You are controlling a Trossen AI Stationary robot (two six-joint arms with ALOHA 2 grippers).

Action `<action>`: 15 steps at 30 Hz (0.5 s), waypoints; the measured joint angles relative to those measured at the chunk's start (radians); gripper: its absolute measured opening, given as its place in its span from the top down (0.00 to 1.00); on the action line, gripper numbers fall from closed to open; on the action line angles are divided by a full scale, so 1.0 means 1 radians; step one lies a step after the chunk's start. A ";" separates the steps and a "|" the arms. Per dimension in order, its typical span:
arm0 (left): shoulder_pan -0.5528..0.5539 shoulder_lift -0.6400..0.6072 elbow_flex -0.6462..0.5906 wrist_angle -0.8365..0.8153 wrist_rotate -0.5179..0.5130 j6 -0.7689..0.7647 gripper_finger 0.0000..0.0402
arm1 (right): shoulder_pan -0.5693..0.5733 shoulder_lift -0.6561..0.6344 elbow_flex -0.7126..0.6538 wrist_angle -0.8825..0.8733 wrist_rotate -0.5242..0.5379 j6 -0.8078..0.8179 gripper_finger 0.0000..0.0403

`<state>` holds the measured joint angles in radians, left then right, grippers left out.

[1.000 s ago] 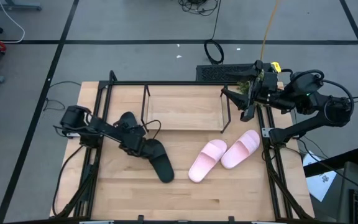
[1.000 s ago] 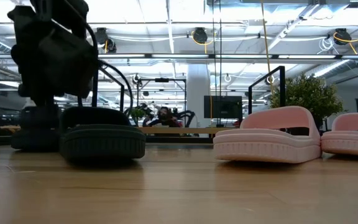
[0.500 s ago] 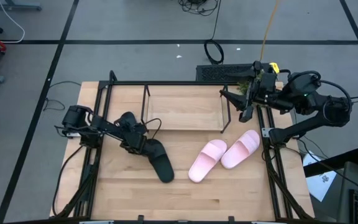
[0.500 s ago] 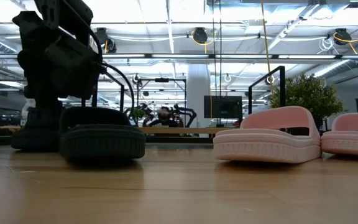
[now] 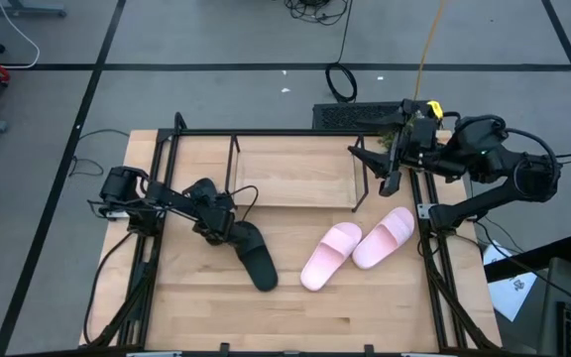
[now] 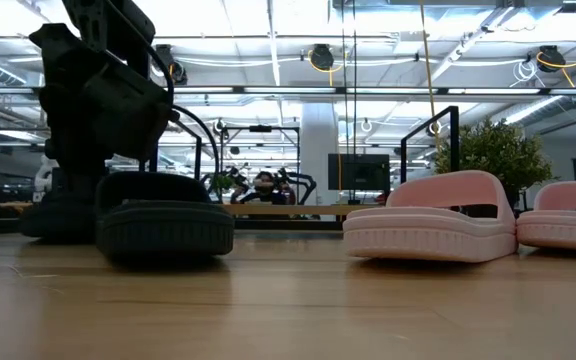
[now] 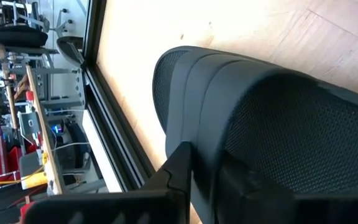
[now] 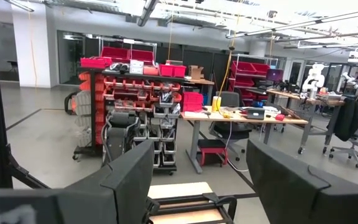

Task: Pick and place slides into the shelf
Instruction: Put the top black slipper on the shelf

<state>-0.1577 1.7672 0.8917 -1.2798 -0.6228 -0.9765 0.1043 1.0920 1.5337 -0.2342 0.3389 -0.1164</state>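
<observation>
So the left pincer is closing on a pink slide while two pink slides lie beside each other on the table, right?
Not quite: the left pincer is closing on a black slide, as the high view shows. The two pink slides do lie beside each other on the table.

Both arms were dark, nearly black, built of rounded segments with looping black cables along them. The left arm (image 5: 157,203) ended in a blocky wrist housing. The right arm (image 5: 494,159) carried a small yellow tag at about ten o'clock from its elbow. The right gripper (image 8: 197,186) had two broad, flat, matte black fingers (image 8: 129,177) with angular edges.
</observation>
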 joint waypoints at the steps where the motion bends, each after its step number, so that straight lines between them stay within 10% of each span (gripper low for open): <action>1: 0.000 0.000 0.000 0.000 0.000 -0.002 0.92 | 0.000 0.000 0.000 -0.004 0.000 0.000 0.39; 15: -0.052 -0.010 0.074 -0.296 0.016 -0.135 0.99 | 0.000 0.000 0.000 -0.027 0.000 0.000 0.39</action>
<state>-0.2098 1.7576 0.9662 -1.5763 -0.6072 -1.1120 0.1043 1.0916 1.5337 -0.2607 0.3389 -0.1162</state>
